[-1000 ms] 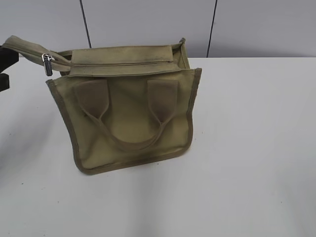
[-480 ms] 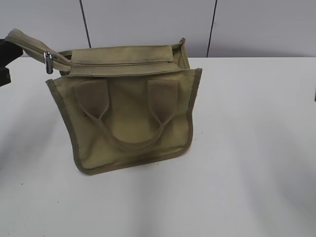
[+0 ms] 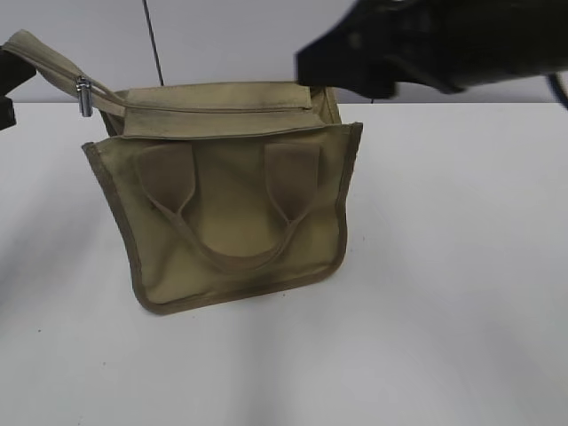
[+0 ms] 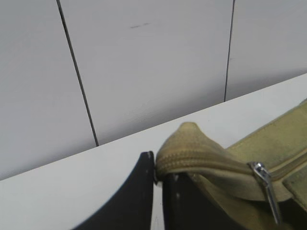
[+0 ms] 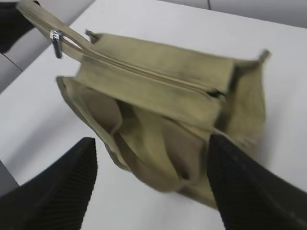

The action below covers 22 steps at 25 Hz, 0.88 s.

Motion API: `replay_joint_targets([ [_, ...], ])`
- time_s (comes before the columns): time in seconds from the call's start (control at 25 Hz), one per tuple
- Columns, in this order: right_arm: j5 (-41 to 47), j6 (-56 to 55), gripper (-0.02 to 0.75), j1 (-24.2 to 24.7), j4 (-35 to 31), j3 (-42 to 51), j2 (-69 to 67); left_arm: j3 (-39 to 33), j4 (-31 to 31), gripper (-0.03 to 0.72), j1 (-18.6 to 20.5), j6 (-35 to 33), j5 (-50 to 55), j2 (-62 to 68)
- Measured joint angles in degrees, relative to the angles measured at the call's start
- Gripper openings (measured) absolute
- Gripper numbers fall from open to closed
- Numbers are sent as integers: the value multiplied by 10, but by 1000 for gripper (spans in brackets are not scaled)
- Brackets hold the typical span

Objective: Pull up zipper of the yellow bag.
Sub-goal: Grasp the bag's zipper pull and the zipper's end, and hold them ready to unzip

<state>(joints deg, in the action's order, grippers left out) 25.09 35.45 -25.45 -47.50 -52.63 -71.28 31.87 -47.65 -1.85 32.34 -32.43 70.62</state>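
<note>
The yellow bag [image 3: 235,195] stands on the white table, one handle hanging down its front. It also shows in the right wrist view [image 5: 163,91]. The zipper [image 3: 213,113] runs along its top, and its free end stretches out to the left. My left gripper [image 4: 158,175] is shut on that fabric end [image 4: 187,143], at the left edge of the exterior view [image 3: 7,71]. The silver pull [image 3: 83,96] hangs just right of the jaws [image 4: 266,189]. My right gripper [image 5: 151,191] is open and empty above the bag's front. Its arm [image 3: 426,40] is blurred over the bag's top right corner.
The white table [image 3: 444,266] extends to the right and front of the bag. A grey panelled wall [image 3: 240,40] stands right behind the table's far edge.
My right arm has swung in from the right and now hovers over the bag's top right. My left gripper has lifted the zipper end a little, and the pull rose with it.
</note>
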Motion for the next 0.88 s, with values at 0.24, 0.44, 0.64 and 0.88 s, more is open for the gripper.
replay_joint_targets([
  [0.24,-83,-44,484,-132,0,-142,-177,0,0,8,0,1,3,0],
  [0.44,-96,-61,402,-188,0,-242,-292,0,0,8,0,1,3,0],
  [0.64,-106,-78,328,-216,0,-304,-358,0,0,8,0,2,3,0],
  [0.88,-167,-121,313,-219,0,-326,-400,0,0,8,0,3,3,0],
])
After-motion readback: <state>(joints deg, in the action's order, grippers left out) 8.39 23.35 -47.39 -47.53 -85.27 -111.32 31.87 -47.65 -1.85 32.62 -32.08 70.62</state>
